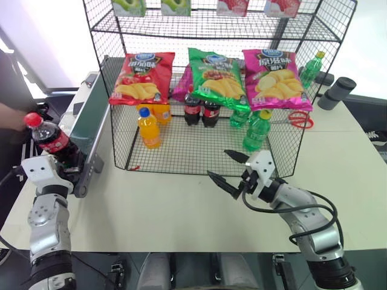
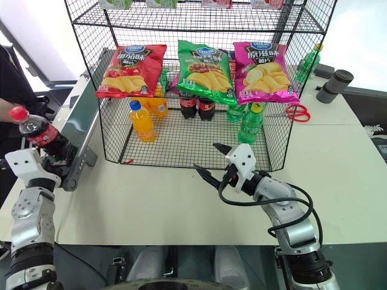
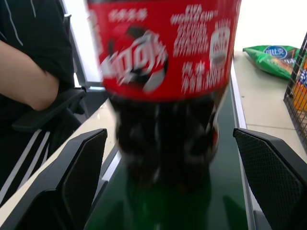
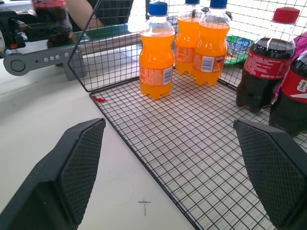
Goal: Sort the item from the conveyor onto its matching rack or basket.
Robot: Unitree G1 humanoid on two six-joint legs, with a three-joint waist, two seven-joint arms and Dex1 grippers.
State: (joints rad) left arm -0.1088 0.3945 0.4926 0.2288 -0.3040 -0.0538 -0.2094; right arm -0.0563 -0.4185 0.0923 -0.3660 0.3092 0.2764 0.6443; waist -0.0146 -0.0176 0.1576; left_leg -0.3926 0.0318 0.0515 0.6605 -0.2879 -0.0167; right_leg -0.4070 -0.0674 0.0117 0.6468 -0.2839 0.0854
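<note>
Upright, dark cola bottle (image 1: 51, 140), red cap, red label

cola bottle (image 3: 163, 72) label "FIFA WORLD CUP"

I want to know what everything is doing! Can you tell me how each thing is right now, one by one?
cola bottle: upright on the conveyor, cap on, between open fingers, not gripped.
left gripper: open, around the bottle.
right gripper: open, empty, before the rack.
conveyor: carrying the bottle.
rack: bottles standing inside, chip bags above them.
scissors: lying flat on the table.
</note>
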